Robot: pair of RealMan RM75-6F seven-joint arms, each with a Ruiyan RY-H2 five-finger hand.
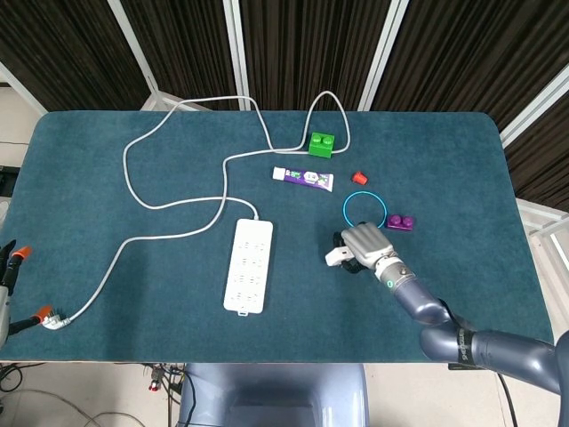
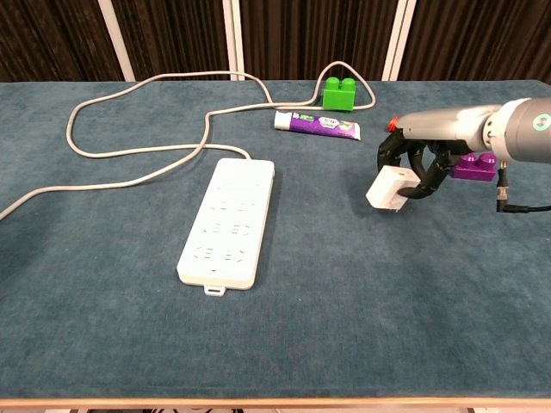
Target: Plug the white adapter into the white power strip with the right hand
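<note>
While its dark fingers [image 2: 428, 175] are curling around the white adapter [image 2: 389, 188], the right hand [image 2: 424, 155] is holding that adapter clear of the bench [image 2: 362, 301], as the chest view shows, with the block tilted down and to the left. In the head view the same hand [image 1: 365, 245] is hanging over the cloth just below the blue ring [image 1: 364, 211], and the adapter [image 1: 337, 256] is sticking out at its left side. The white power strip [image 1: 249, 265] is lying flat well to the left of the hand, apart from it, its long side running away from the robot and its grey cable [image 1: 169, 197] looping off across the far left of the bench. Just beside the hand on its right, a purple brick [image 1: 400, 222] is sitting against the ring's edge. Further back, a small red cap [image 1: 359, 178], a purple-and-white tube [image 1: 303, 178] and a green brick [image 1: 322, 143] are lying near the cable's far loop. At the left edge of the head view the fingers and part of the body of the left hand [image 1: 7, 267] are showing, and it is spread wide open.
</note>
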